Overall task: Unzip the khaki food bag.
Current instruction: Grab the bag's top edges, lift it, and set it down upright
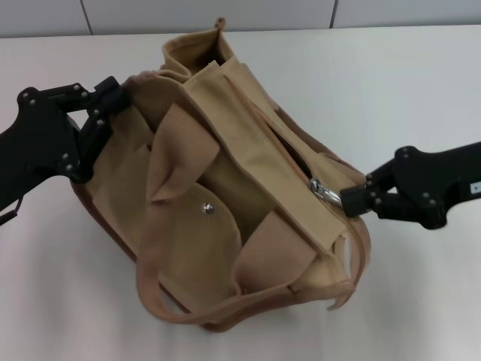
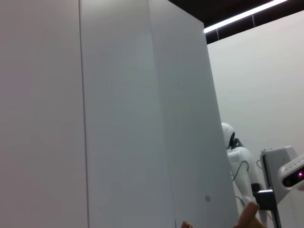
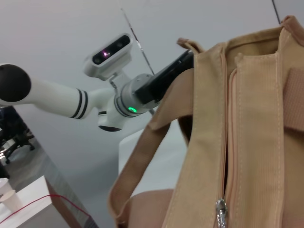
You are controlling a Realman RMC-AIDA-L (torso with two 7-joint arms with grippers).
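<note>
Here the khaki food bag [image 1: 248, 203] lies slumped on the table [image 1: 421, 90], the left pincer [image 1: 113, 96] clamping its end while the right pincer [image 1: 352, 199] grips the zipper pull [image 1: 323, 189], apparently mid-unzip, needing a steady pull along the track.

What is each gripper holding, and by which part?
Right gripper pinches the khaki food bag by its zipper pull; left gripper grips its opposite end.
</note>
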